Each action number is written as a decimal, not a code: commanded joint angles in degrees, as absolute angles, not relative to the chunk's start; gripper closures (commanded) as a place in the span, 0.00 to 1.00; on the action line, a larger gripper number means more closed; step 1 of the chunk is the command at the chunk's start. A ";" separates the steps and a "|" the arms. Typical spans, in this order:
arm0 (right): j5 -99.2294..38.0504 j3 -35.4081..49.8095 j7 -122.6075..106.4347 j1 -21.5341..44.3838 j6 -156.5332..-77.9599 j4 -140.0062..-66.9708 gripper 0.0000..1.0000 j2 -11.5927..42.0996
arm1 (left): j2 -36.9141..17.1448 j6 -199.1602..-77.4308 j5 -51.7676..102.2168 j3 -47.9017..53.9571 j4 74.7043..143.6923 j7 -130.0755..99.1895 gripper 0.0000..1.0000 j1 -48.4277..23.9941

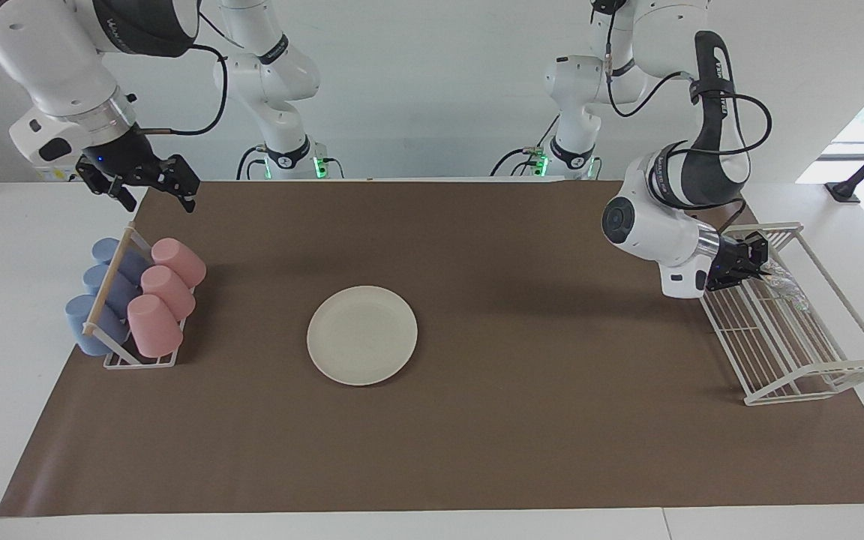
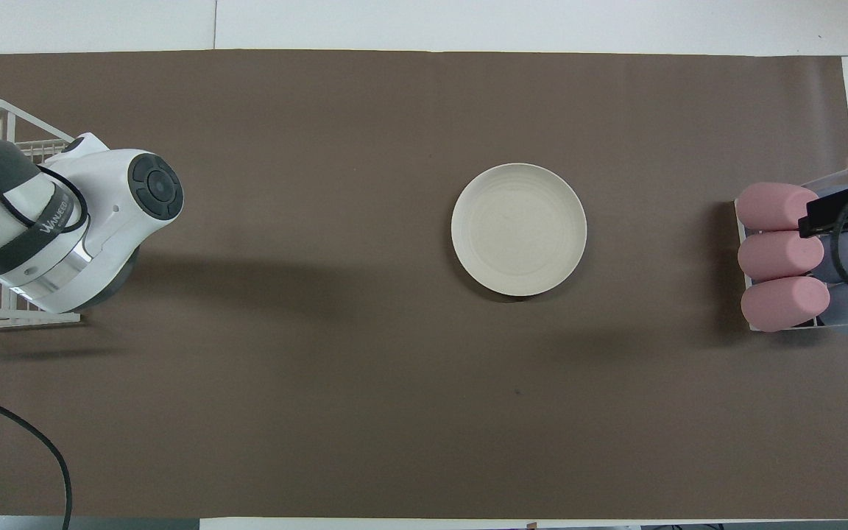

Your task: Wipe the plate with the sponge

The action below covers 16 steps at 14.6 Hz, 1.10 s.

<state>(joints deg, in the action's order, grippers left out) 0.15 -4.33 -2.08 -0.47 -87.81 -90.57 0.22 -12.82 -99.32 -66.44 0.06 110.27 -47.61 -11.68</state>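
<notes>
Sponge (image 1: 786, 283), silvery and see-through, lies in the white wire rack (image 1: 837, 367) at the left arm's end of the surface (image 1: 477, 450), where the left pincer (image 1: 763, 271) has its fingertips pressed together on it. Plate (image 1: 362, 334) (cream-white, round) sits alone mid-surface on the brown mat (image 1: 522, 420), well apart from both arms. Right pincer (image 1: 158, 196) hangs with fingers spread over the mat's edge by a stand of pink cups (image 1: 166, 295) and blue cups (image 1: 102, 292), waiting.
</notes>
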 commanded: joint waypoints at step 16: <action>-0.70 -4.04 -2.81 -1.32 -88.77 -91.49 0.00 -0.70 | -13.71 -104.68 -58.11 -0.18 105.48 -48.18 0.00 -11.43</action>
<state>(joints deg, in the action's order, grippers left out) 0.15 -4.37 -2.08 -0.50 -87.87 -90.56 0.09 -13.44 -103.96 -61.20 -0.06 108.47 -49.67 -11.61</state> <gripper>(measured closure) 0.000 0.000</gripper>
